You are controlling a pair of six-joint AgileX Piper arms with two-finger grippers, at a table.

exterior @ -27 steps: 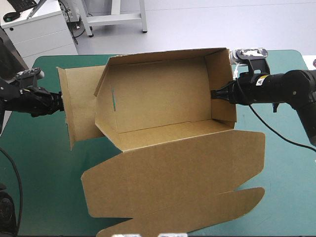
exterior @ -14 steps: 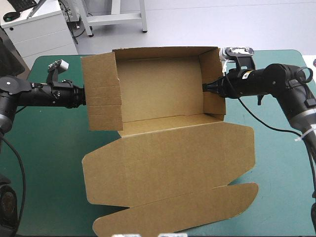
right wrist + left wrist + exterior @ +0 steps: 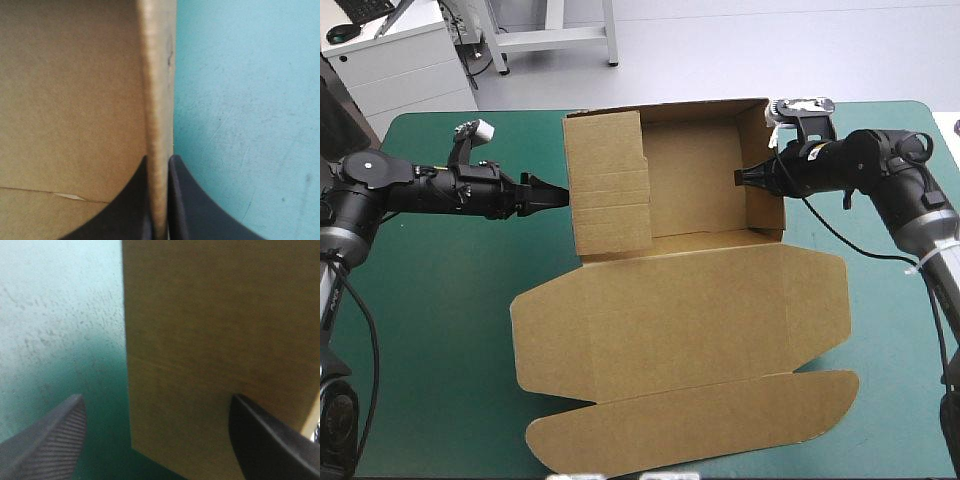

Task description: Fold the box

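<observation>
Brown box (image 3: 690, 300) sits between the arms: right pincer (image 3: 740, 177) grips its right wall (image 3: 765, 215), left pincer (image 3: 560, 192) hangs open, left flap (image 3: 610, 185) dead ahead.

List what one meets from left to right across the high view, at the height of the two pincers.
Left pincer → raised left flap → box floor → right pincer.
</observation>
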